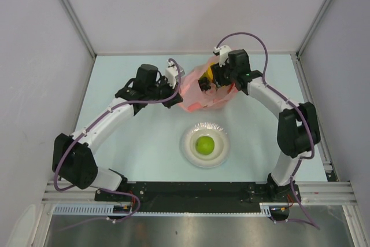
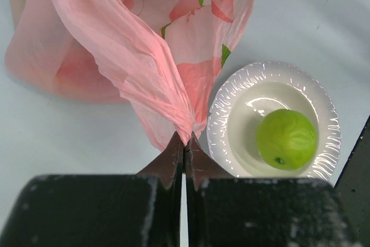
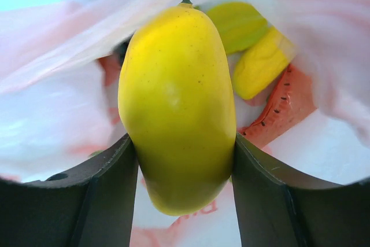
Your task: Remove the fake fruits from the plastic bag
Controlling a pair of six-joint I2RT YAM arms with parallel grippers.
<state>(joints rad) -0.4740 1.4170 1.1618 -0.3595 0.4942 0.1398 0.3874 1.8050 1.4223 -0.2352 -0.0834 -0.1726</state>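
The left gripper (image 2: 184,143) is pinched tight on a fold of the pink plastic bag (image 2: 115,44). Beside it, a green apple (image 2: 286,139) sits on the white plate (image 2: 218,121). The right gripper (image 3: 182,143) clasps a yellow oblong fruit (image 3: 176,96) in the bag's mouth.

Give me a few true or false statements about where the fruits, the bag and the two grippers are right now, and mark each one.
1. The green apple lies on the white plate. True.
2. The left gripper is open and clear of the bag. False: it is shut on a fold of the pink bag.
3. The right gripper has the yellow oblong fruit between its fingers. True.
4. The watermelon slice sits on the plate. False: it lies inside the bag, behind the yellow oblong fruit.
5. The plate holds two fruits. False: only the green apple is on it.
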